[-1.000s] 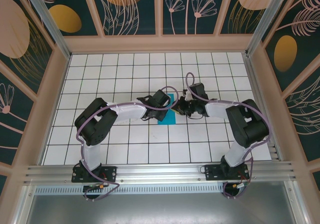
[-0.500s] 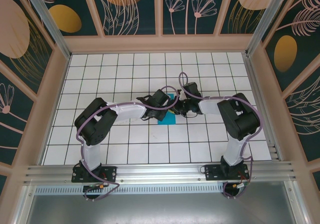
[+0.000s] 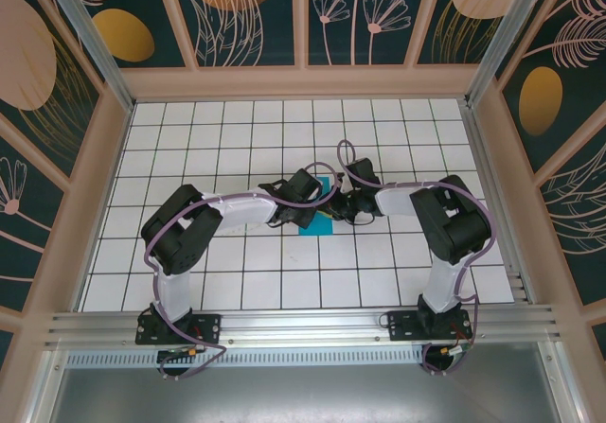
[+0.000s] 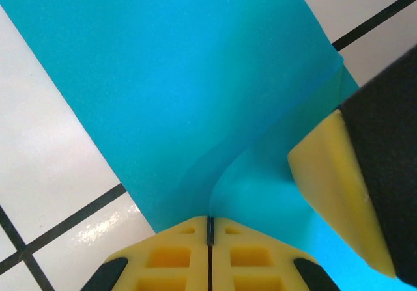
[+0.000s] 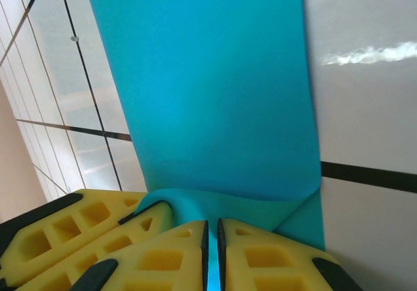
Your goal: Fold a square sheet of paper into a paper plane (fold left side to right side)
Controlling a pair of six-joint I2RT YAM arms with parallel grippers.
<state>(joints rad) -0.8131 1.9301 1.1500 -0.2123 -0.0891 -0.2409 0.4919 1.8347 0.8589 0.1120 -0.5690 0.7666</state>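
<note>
1 square sheet of paper (image 4: 163, 76), 2 arms (image 3: 237, 210) (image 3: 445, 224), each with 2 yellow fingers (image 5: 163, 258).

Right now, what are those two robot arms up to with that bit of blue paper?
They are folding a thin teal-cyan square sheet of paper on the white tiled table. The left hand and the right hand are close together over the middle of the table. Only the left is shut on an edge of the paper, pinching it between yellow fingers. The sheet curls up where the left hand holds it, while the rest lies flat. It looks like a fold partway through, with no plane shape yet.
</note>
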